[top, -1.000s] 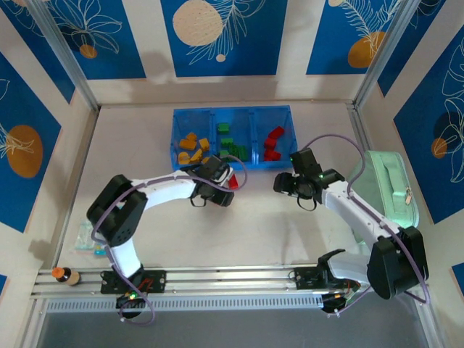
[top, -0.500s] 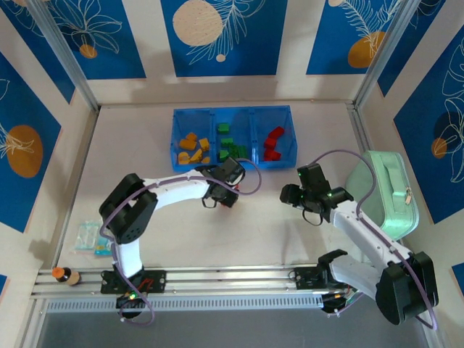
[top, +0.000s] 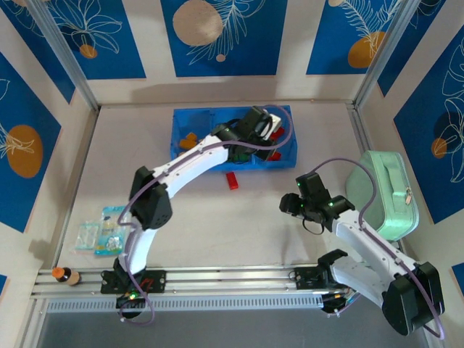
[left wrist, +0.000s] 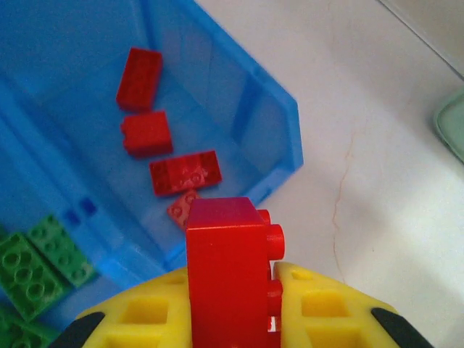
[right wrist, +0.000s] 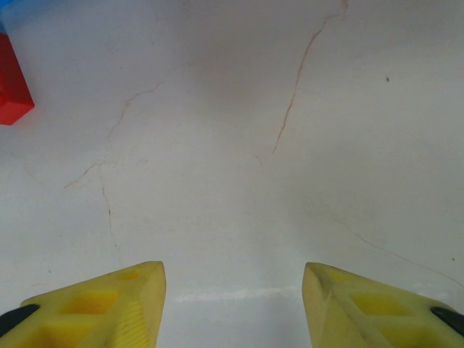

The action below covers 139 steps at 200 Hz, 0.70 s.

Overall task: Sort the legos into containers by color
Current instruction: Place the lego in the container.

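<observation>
**Left gripper** [top: 262,129], over the right-hand compartment of the tray [top: 190,119] near the far edge of the table [top: 239,232]. Its moulded yellow plastic fingers [left wrist: 319,312] are clamped on a glossy red brick [left wrist: 221,261], which is held upright with its round studs facing sideways.

The left wrist view resolves the translucent blue, low-walled compartment beneath, which holds four red bricks [left wrist: 147,133]. Green studded bricks [left wrist: 32,268] lie in the neighbouring middle compartment. From above, orange bricks [top: 190,141] occupy the left compartment. One loose red brick [top: 232,180] lies on the table just in front of the tray.

**Right gripper** [right wrist: 233,279], toward the table's right side. Its wedge-shaped yellow fingers are parted with nothing between them, above a matt, pale surface veined with hairline cracks. A smooth mint-green case [top: 384,192] sits at the right edge.
</observation>
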Motion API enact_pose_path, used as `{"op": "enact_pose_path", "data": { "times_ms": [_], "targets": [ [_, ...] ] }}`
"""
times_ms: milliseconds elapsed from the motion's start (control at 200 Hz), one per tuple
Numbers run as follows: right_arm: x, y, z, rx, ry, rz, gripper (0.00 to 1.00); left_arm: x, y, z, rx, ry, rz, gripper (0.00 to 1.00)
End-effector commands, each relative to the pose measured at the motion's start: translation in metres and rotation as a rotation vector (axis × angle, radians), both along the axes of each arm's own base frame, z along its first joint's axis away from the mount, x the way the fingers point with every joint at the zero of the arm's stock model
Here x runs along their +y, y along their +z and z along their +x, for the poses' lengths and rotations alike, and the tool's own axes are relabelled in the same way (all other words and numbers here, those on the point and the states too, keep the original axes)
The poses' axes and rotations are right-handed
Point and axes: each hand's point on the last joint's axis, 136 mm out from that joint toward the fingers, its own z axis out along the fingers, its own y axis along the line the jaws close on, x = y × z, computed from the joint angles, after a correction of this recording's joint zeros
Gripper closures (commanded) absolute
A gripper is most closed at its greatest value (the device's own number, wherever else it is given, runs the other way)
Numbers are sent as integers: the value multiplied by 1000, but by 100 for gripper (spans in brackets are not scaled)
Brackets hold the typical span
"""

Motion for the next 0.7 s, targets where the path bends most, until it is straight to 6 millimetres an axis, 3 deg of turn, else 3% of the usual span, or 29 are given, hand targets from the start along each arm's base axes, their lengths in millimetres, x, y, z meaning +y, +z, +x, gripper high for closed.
{"op": "enact_pose_path", "data": {
  "times_ms": [0, 225, 320, 375, 415, 690],
  "targets": [
    [-3, 6, -9, 4, -17, 7, 47, 2, -34, 13, 62, -11, 112, 77],
    [-12, 18, -18, -19, -31, -8, 47, -2, -41, 54, 25, 54, 76, 68],
    [-13, 19, -20, -19, -32, -4, 47, 2, -41, 61, 25, 70, 66, 50],
    [-12, 19, -21, -17, -33, 3, 47, 4, -39, 61, 21, 65, 71, 33],
    [-11, 19, -20, -19, -34, 9, 47, 5, -37, 59, 20, 60, 75, 28],
    [3, 18, -14, -18, 12, 7, 43, 32, -13, 37, 12, 87, 80, 27]
  ]
}}
